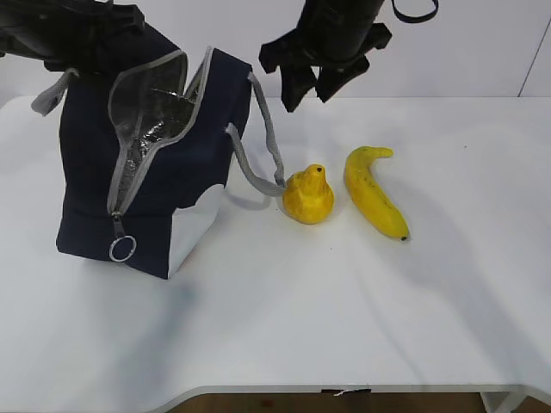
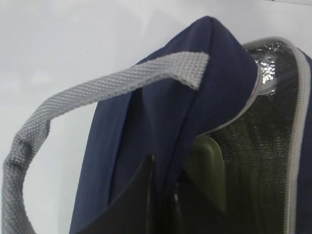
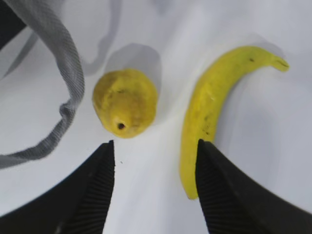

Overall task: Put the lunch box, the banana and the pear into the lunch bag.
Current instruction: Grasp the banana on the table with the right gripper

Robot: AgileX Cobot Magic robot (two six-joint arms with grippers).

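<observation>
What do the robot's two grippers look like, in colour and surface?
Both are black. The right gripper has broad fingers whose inner faces carry fine ribs. The left gripper shows smooth, dark, flat fingers. A black cable loop hangs beside the right arm.

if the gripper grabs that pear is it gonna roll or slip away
The pear sits squat on a broad base with its narrow top up, so it probably won't roll on its own. Its lumpy, rounded sides may let it squirm or tip if squeezed off-centre. The right gripper hangs above with jaws open; closing across the widest part seems safest.
</observation>
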